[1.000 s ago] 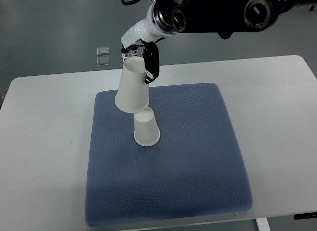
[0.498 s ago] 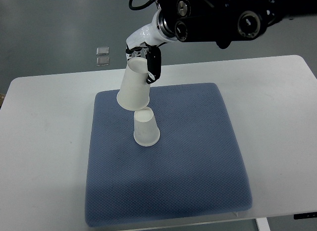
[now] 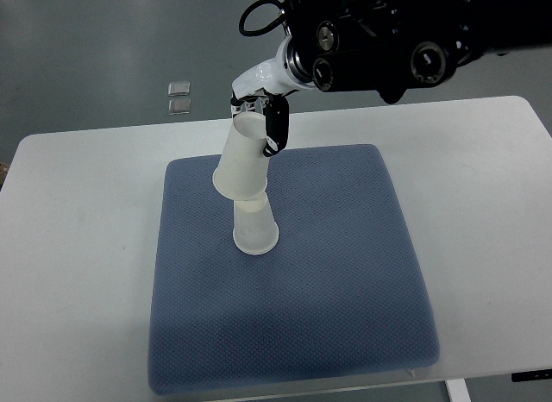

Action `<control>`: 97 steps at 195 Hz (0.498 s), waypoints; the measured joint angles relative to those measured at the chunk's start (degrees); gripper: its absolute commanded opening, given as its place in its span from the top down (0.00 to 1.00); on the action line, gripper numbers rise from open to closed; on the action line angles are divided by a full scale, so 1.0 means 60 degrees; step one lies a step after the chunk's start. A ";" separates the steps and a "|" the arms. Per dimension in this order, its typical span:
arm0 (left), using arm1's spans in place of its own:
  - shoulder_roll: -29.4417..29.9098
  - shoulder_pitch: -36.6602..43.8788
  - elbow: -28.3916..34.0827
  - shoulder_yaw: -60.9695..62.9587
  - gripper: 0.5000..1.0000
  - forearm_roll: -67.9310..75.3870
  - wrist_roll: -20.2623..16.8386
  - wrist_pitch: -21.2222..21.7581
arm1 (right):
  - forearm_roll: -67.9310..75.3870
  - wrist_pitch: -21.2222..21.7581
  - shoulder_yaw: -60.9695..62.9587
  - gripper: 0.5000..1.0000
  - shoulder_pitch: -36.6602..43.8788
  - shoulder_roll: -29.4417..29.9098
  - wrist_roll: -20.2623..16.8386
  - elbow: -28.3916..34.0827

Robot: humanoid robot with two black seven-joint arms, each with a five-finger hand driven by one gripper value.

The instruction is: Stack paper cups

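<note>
A white table (image 3: 78,247) is standing on grey floor (image 3: 86,40), carrying a blue padded mat (image 3: 345,290) under even light.

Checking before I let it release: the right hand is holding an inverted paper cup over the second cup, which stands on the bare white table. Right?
Not quite. The top view shows the second cup standing on the blue mat, not the bare table. The rest holds: the right hand holds the inverted paper cup over it.

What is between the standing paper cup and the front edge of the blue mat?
Nothing: the top view shows only bare blue mat from the standing cup down to its near edge.
</note>
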 measured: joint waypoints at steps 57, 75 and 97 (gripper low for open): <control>0.0000 0.0000 0.0017 0.0007 0.00 0.0000 0.0000 -0.0006 | 0.0000 -0.0003 -0.0038 0.61 -0.0108 0.0000 -0.0007 0.0067; 0.0000 0.0000 0.0018 0.0007 0.00 0.0000 0.0000 -0.0006 | 0.0000 -0.0003 -0.0038 0.60 -0.0180 0.0000 -0.0007 0.0082; 0.0000 0.0000 0.0018 0.0007 0.00 -0.0001 0.0000 -0.0006 | 0.0000 -0.0042 -0.0040 0.58 -0.0271 0.0000 -0.0007 0.0083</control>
